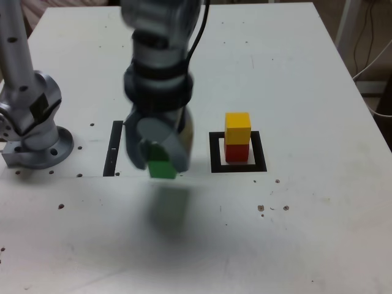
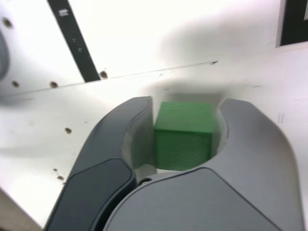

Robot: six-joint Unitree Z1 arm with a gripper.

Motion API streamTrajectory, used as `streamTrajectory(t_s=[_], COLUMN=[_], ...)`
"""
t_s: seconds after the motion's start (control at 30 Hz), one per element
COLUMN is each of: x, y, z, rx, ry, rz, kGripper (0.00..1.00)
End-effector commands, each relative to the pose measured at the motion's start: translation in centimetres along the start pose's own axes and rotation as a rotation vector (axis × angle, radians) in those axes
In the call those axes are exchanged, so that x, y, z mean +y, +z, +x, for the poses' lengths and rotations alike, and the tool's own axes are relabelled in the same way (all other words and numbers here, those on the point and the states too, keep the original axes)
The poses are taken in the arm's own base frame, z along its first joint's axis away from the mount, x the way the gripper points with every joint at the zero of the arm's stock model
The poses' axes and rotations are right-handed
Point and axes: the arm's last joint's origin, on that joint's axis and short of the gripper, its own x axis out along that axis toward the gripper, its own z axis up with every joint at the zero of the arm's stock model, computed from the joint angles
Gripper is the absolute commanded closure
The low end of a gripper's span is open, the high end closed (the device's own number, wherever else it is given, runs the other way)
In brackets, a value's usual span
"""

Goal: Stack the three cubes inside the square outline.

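The green cube [image 1: 162, 168] sits clamped between the grey jaws of the gripper [image 1: 158, 160], held clear of the white table [image 1: 318, 245] with its shadow below, just to the exterior view's right of the narrow black strip [image 1: 114, 149]. Further to that view's right, the square outline [image 1: 215, 153] holds the red cube [image 1: 236, 152] on its white centre, with the yellow cube [image 1: 237, 128] stacked squarely on top. The wrist view shows both fingers [image 2: 132, 139] pressed against the green cube's sides.
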Motion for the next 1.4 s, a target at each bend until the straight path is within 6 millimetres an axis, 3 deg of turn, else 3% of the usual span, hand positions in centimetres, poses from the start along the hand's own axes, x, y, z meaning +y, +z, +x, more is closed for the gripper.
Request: streamTrajectory(t_s=[0.0,0.53,0.9,1.37], x=[0.7,6.4,9.0,9.7], y=[0.2,2.6,5.2,8.2], z=[-1.0,-6.4,-6.2,-5.5], rx=[-0.018,-0.055,-0.050,-0.068], ry=[0.005,0.005,-0.004,-0.028], rz=[-0.001,-0.052,-0.098,-0.127], kGripper=[0.78,0.78,0.78,0.78])
